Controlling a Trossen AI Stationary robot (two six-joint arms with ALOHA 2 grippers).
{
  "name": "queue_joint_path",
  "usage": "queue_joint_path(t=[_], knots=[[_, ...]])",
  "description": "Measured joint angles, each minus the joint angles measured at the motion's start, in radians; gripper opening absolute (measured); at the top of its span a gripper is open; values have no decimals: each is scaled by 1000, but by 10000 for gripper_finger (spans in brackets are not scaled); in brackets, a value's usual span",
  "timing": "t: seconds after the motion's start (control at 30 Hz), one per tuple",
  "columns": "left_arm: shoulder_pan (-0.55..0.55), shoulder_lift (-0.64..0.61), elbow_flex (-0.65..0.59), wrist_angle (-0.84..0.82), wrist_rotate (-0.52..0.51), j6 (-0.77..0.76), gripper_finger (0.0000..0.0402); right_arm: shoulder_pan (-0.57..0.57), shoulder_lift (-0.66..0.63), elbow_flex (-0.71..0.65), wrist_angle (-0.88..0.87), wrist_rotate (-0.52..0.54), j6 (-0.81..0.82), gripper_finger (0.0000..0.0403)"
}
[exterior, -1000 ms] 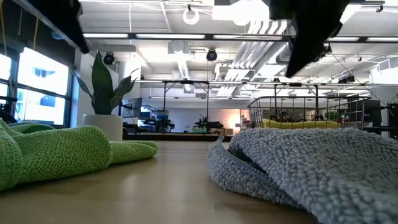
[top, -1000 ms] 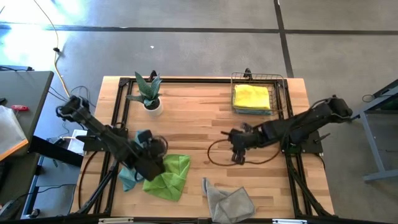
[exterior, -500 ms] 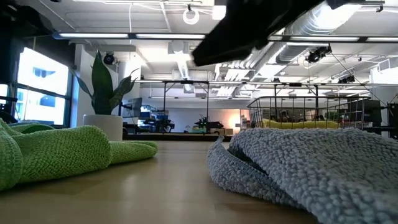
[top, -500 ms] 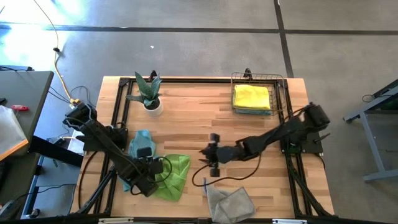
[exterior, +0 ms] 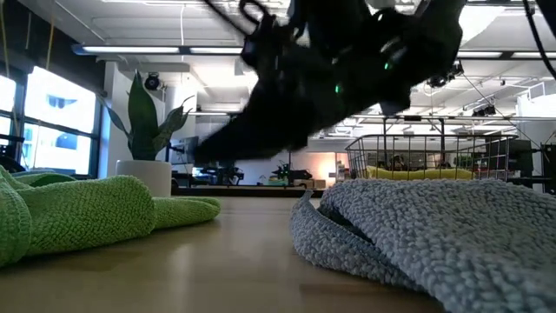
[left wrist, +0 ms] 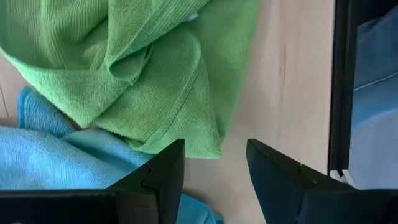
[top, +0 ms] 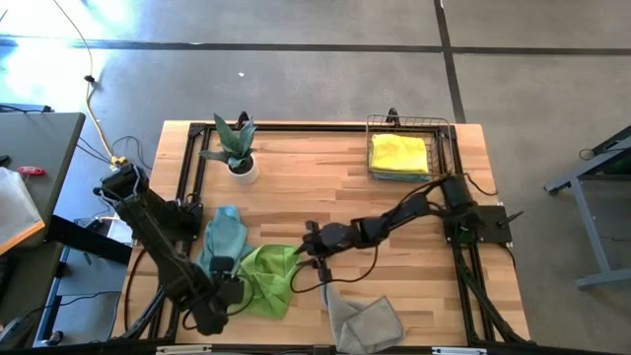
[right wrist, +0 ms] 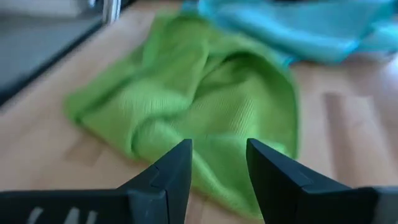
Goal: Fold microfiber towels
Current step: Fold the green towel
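A crumpled lime green towel (top: 268,276) lies on the table at the near left, partly over a teal-blue towel (top: 223,237). My left gripper (top: 232,293) hangs open over the green towel's near left corner (left wrist: 199,140), pointing almost straight down, its fingers either side of the corner and clear of it. My right gripper (top: 304,247) reaches in from the right, open, low and slanting down, just short of the green towel's right edge (right wrist: 273,118). A grey towel (top: 362,318) lies bunched at the near edge. A yellow towel (top: 399,153) lies in the wire basket.
A copper wire basket (top: 446,148) stands at the far right and a potted plant (top: 235,148) at the far left. A black frame rail (left wrist: 343,87) runs along the table edge beside my left gripper. Bare wood (top: 325,182) shows in the table's middle.
My right gripper has swept toward the table's left and down, tipping from pointing down to nearly level, and now faces the green towel. My left gripper has gone toward the near edge and a little down, uncovering the teal-blue towel. The towels have stayed put.
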Motion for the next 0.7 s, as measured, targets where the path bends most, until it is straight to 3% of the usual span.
queue_joint_path(t=[0.2, 0.37, 0.7], knots=[[-6, 0, 0, 3, -43, 0, 161, 0, 95, 76, -32, -45, -87, 144], [-5, 0, 0, 5, -72, 0, 161, -5, 115, 132, -180, -44, -114, 133], [-3, 0, 0, 12, -117, 22, 161, -8, 100, 145, -310, -24, -158, 7]])
